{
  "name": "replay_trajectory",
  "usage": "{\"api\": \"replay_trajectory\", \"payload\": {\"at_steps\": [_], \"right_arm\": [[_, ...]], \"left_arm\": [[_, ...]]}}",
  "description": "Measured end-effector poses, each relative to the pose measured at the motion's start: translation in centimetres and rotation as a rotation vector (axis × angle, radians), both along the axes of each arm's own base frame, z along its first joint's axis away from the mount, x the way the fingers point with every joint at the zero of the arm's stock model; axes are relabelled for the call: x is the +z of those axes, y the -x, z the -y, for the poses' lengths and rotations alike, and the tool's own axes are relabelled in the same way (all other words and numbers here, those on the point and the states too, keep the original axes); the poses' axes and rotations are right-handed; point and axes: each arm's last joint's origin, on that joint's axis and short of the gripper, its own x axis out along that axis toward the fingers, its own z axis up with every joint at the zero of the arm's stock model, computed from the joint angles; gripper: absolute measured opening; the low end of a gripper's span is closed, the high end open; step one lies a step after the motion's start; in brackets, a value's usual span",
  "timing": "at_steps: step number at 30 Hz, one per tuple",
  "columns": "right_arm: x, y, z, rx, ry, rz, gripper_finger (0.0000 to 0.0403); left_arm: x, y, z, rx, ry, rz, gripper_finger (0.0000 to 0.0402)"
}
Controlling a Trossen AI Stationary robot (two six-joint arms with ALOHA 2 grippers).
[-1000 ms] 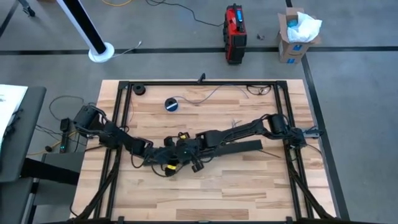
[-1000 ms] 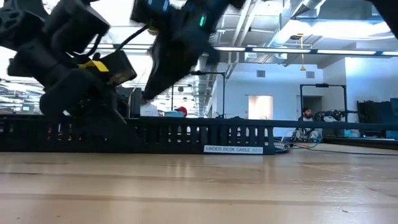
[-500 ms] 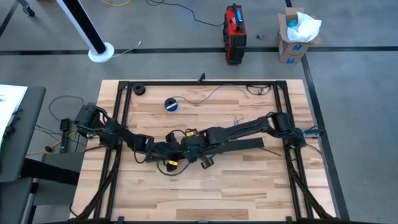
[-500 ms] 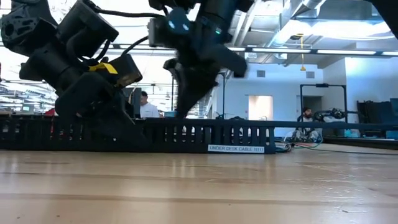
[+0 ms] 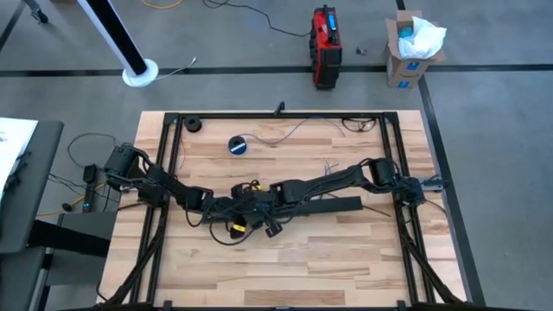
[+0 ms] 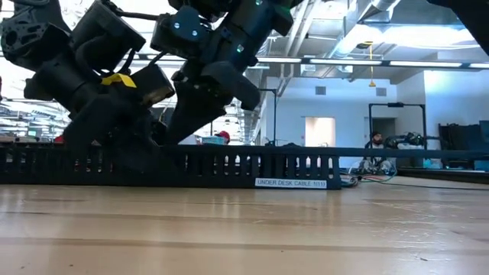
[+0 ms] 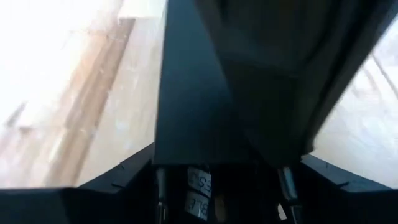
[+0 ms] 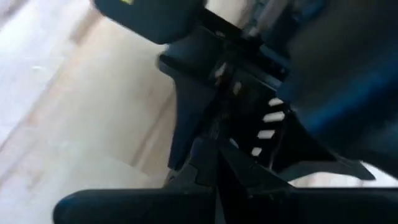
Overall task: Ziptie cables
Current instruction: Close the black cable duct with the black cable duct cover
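Two dark arms meet over the middle of the butcher-block table (image 5: 346,250), and we see their matte black grippers crowded together above a long, flat, slotted black plastic strip (image 6: 252,166). From overhead the left gripper (image 5: 226,210) reaches in from the left side and the right gripper (image 5: 257,204) from the right, the two nearly touching. In the low view the strip lies flat on the pale wood, a row of narrow upright slots along its wall and a small white label (image 6: 291,182) reading "UNDER DESK CABLE" on its face. The left gripper's blocky body with a yellow tag sits right down at the strip; the right gripper angles in just beside it. We cannot tell whether either pair of fingers stands apart or together: both wrist views are filled with dark, smooth plastic at close range.

The cables (image 5: 289,131), thin pale and dark wires, run along the strip where the grippers work, their ends coming out near its right end. At the far side of the table sits a small round blue-and-black tape roll (image 5: 238,144). Black metal framing (image 5: 276,114) borders the table.
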Motion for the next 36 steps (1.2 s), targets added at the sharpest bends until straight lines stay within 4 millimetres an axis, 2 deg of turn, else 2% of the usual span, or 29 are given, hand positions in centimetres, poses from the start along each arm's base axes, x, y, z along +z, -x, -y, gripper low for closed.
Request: {"api": "replay_trajectory", "payload": {"at_steps": [5, 10, 16, 22, 27, 33, 36], "right_arm": [[2.2, 0.6, 0.0, -0.052, 0.029, 0.021, 0.0], [5.2, 1.5, 0.4, -0.066, 0.023, 0.054, 0.0], [4.9, 1.8, 1.2, -0.083, 0.03, 0.0, 0.0], [4.1, 2.1, 1.3, -0.067, 0.021, -0.025, 0.0], [3.5, 2.1, 0.8, -0.043, -0.006, -0.012, 0.0], [3.6, 2.2, -0.3, -0.032, -0.017, 0.002, 0.0], [3.6, 2.3, -0.7, -0.023, -0.019, 0.0, 0.0]], "left_arm": [[0.1, -0.1, -0.2, 0.024, -0.053, 0.009, 0.0261], [0.4, -0.5, -0.5, 0.046, 0.065, 0.028, 0.0262], [1.2, -0.8, -0.3, 0.02, 0.136, 0.033, 0.0262], [1.8, 0.3, 0.1, 0.014, 0.203, -0.062, 0.0263], [3.1, 1.5, 0.9, -0.03, 0.285, -0.103, 0.0263], [4.5, 3.2, 1.3, -0.023, 0.289, -0.154, 0.0263], [4.5, 3.2, 1.3, -0.036, 0.193, -0.149, 0.0263]]}}
